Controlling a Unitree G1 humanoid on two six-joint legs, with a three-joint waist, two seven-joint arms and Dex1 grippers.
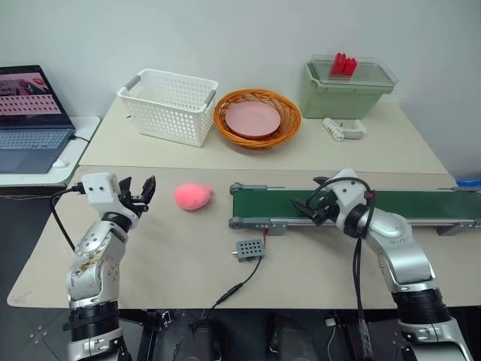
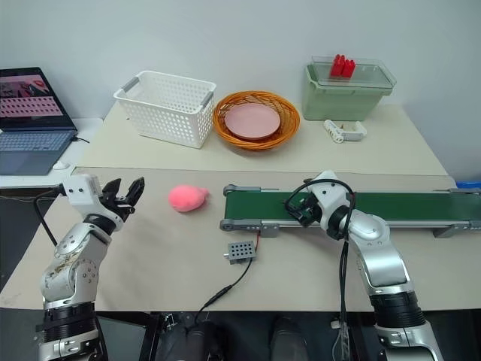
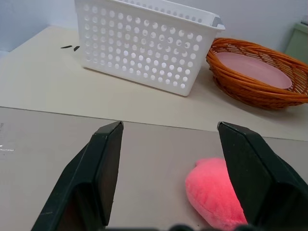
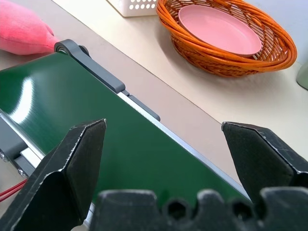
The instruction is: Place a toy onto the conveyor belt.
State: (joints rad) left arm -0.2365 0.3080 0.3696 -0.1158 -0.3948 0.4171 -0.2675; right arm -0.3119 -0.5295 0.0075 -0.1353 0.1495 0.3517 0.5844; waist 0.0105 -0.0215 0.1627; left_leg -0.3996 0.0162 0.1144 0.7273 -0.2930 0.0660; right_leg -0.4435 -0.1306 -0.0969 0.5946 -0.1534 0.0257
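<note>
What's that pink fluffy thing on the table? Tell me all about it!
It's a small pink plush toy, soft and fuzzy, shaped like a rounded blob with one end narrowing to a point. It lies on the beige table between the open left gripper and the end of the green conveyor belt. Nothing touches it but the table.

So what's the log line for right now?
toy: on table, ungrasped | left gripper: open beside toy | right gripper: open over conveyor belt | phase: pre-grasp

Beige table [image 1: 165,256] — toy [image 1: 193,196], conveyor belt [image 1: 406,204], small grey box [image 1: 250,248].
</note>
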